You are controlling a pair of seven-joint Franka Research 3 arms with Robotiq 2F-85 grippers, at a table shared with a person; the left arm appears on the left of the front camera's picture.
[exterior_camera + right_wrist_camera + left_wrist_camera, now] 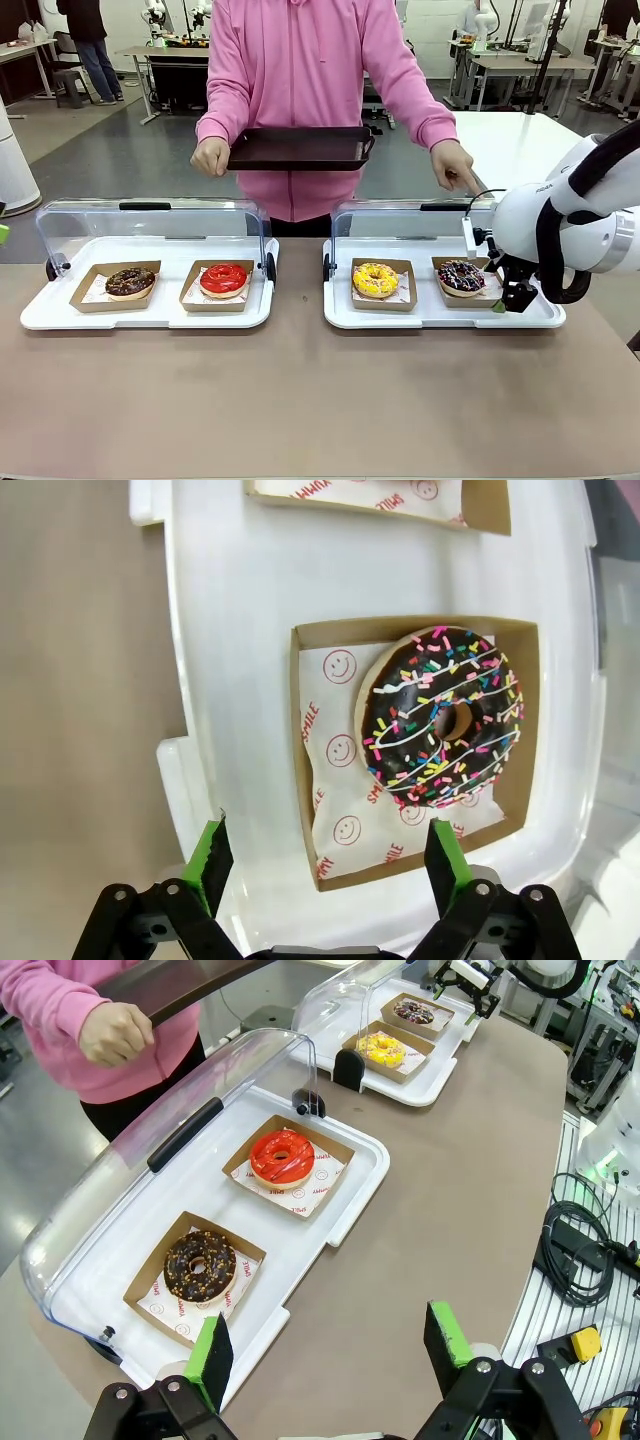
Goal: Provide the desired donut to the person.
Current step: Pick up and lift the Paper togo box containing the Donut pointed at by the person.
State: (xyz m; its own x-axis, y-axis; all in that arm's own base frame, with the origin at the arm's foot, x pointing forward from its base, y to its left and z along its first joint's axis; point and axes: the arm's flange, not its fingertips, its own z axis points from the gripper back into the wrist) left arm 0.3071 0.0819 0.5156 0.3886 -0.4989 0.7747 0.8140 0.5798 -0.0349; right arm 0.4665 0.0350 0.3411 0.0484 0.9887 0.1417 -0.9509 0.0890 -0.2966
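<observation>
Brown table top (300, 410) lies nearest the front camera. In the left wrist view the left gripper (328, 1320) hangs over the table's near edge, its green-padded fingers spread wide and holding nothing, with the left white tray (345, 1125) at its 11 o'clock. That tray carries a nut-topped chocolate donut (130, 281) and, at its 3 o'clock, a red-glazed donut (224, 278), each in an open brown cardboard box. In the right white tray (430, 322) sit a yellow donut (376, 279) and, at its 3 o'clock, a sprinkled chocolate donut (461, 275). The right gripper (326, 830) hovers at this tray's near right corner. Its fingers stand apart and empty above the near edge of the sprinkled donut's box (400, 632), and the donut itself lies at 1 o'clock in the right wrist view. The clear lids (150, 225) stand raised behind both trays. At 12 o'clock across the table, a person (300, 60) in a pink hooded sweatshirt holds a dark serving tray (300, 148) in one hand (210, 156). The other hand (455, 165) points an index finger down at the far right end of the right tray's lid.
</observation>
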